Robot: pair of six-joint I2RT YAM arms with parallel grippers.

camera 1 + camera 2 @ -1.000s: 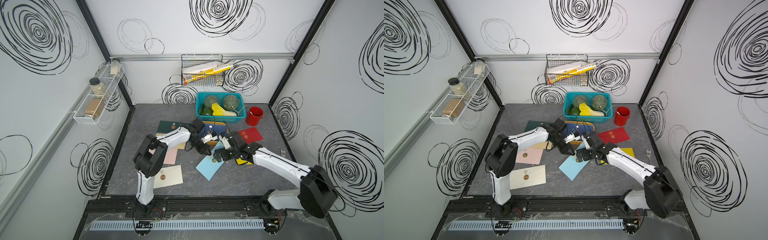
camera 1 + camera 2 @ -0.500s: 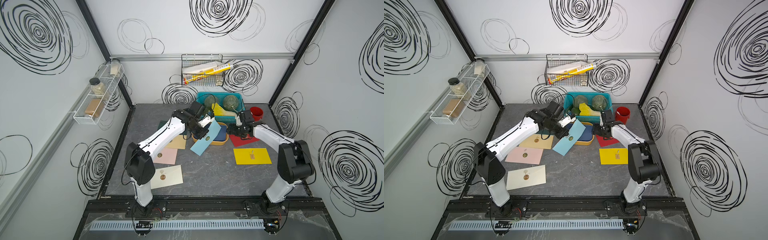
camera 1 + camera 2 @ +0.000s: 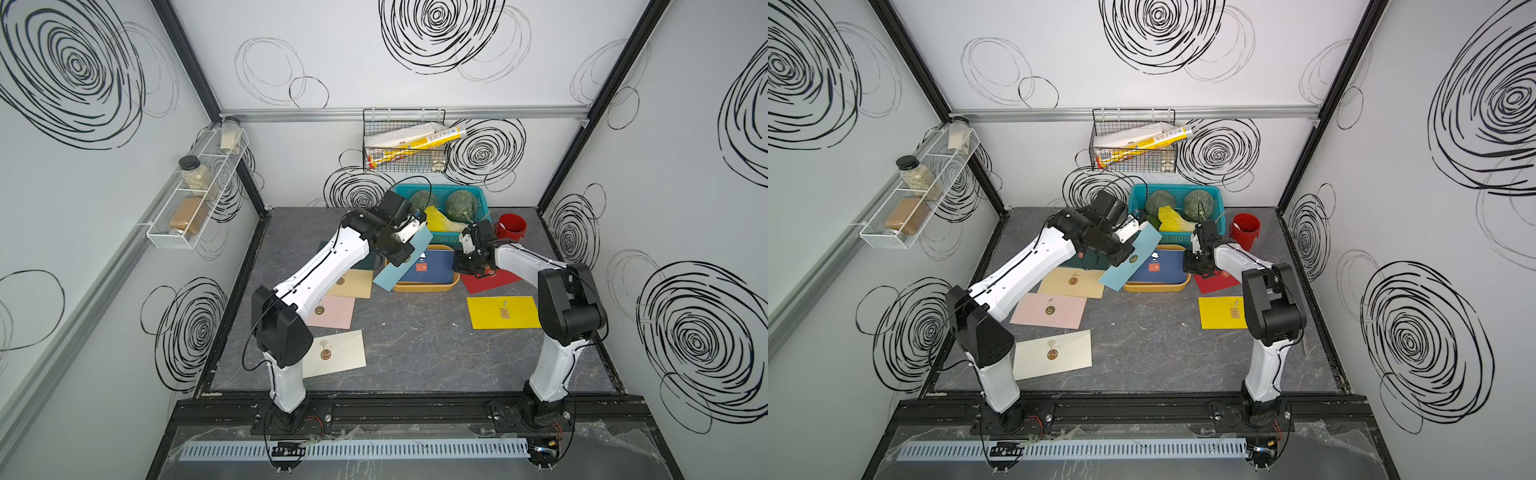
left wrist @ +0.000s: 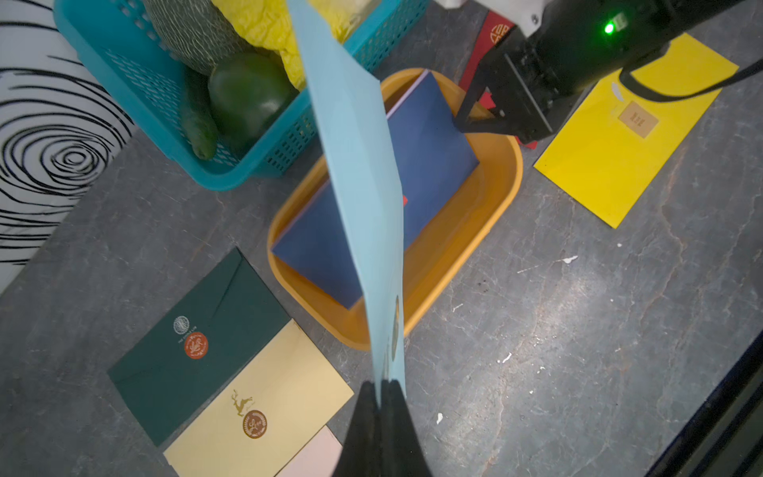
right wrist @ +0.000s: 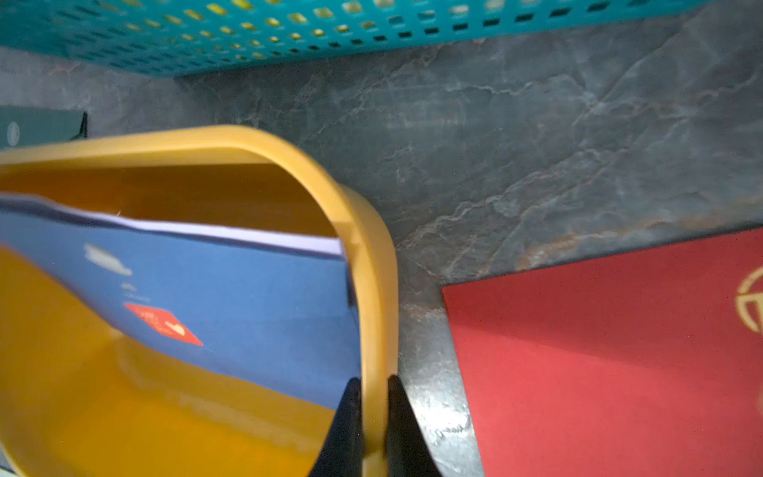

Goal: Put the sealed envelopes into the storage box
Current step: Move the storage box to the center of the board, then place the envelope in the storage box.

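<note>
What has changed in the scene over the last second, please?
The left gripper carried the light blue envelope from mid-table up to the storage box. The right gripper swung to the box and shut on its rim. The other envelopes stayed put.

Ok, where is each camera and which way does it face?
Top views: high in front, looking down on the table; left arm and right arm show.
Left wrist: looks along the left tool at the light blue envelope it grips, over the storage box.
Right wrist: looks along the right tool, shut on the storage box rim.
Both wrist views share the storage box and navy envelope.
</note>
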